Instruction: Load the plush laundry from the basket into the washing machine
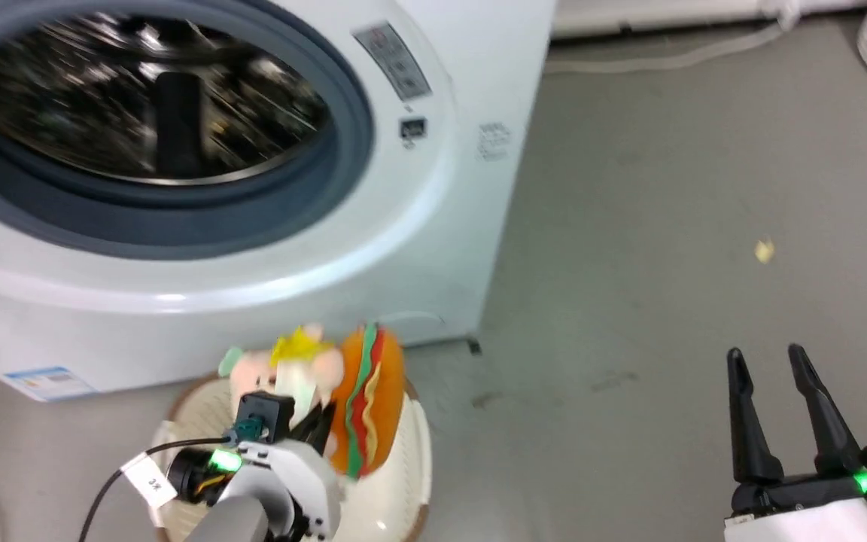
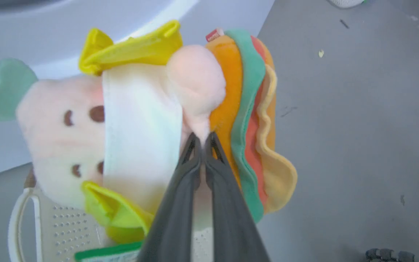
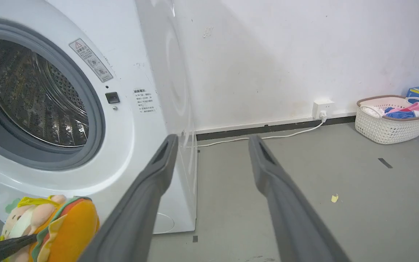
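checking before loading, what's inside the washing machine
Inside the washing machine is a perforated steel drum, its visible walls bare. The grey gasket hides the drum's lowest front part.

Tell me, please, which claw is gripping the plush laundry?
The left claw, pinched shut on the plush laundry over the basket; the right claw stands open and empty over the floor.

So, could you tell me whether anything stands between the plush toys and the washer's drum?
Nothing visible does: the left gripper holds the plush laundry over the basket, and the washing machine above has its porthole open.
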You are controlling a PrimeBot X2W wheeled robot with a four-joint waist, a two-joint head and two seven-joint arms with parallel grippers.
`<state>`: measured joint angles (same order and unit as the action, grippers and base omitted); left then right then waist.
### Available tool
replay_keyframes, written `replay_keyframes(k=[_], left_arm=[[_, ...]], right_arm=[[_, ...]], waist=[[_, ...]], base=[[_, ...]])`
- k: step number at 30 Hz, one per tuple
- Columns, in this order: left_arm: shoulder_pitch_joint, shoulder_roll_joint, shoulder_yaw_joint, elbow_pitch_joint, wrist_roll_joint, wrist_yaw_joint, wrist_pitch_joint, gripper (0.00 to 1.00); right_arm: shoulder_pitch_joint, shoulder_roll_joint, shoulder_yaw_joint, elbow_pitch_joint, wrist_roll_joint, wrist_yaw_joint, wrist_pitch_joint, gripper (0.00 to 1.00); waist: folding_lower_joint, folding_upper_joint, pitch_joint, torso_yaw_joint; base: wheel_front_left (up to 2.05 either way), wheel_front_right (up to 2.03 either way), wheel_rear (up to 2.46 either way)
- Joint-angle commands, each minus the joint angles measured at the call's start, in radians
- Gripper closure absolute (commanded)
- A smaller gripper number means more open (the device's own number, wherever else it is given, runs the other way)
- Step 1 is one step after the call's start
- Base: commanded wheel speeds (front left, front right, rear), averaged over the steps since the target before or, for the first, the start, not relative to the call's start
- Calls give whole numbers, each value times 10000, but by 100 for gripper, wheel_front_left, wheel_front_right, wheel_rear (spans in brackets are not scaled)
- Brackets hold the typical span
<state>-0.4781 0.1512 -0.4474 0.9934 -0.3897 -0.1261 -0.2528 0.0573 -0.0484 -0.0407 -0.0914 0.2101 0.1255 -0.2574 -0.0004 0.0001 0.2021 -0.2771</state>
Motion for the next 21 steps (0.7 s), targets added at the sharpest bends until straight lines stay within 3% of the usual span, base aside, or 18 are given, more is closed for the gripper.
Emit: replay_keyframes(k=[1,8,13,21], left_arm=[[233,117,135,-505,17,28,-84,100],[1344,335,985,-3922,190,572,-87,100],[1614,485,1691,-6430,411,891,-88,100],[-2,1185,2655,-7918,363,1313,458,100]], right_arm=[[141,-18,-36,37,-60,52,-44,0],[353,-18,-39,57,-29,52,-44,0],[245,-18,19,-41,67,52,-44,0],[-426,-18,238,-155,249,52,-44,0]], waist=[[4,-1,-642,569],[4,-1,-842,713],[4,-1,-354,620],[4,-1,1215,75]], base=[[0,0,0],[0,0,0],[0,0,0],[0,0,0]])
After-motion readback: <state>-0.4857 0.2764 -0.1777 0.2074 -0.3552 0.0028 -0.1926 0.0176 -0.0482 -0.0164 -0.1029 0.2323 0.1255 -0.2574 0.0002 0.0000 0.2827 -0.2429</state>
